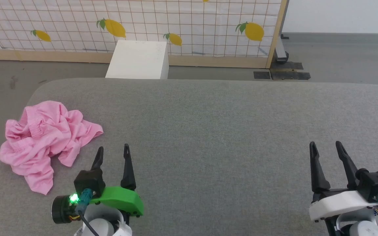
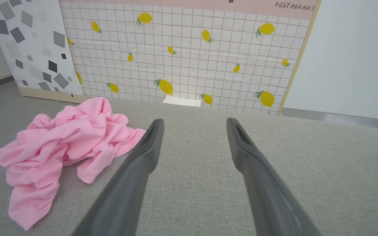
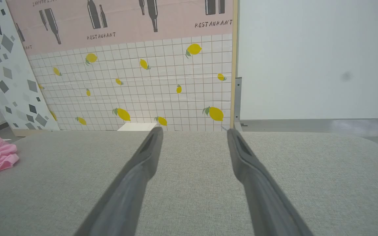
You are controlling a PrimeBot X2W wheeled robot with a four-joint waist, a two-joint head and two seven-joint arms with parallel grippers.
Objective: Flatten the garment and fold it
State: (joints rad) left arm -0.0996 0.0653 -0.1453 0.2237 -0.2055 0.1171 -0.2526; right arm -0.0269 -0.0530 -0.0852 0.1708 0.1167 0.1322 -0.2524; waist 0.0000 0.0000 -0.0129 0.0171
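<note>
While garment [image 1: 46,137] lies crumpled on grey surface [image 1: 225,131] | panel [image 3: 126,19] reads "RESTAURANT"

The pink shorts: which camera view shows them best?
The head view: the whole crumpled pink shorts, seen from above. The left wrist view shows them low and slanted; the right wrist view catches one edge.
</note>
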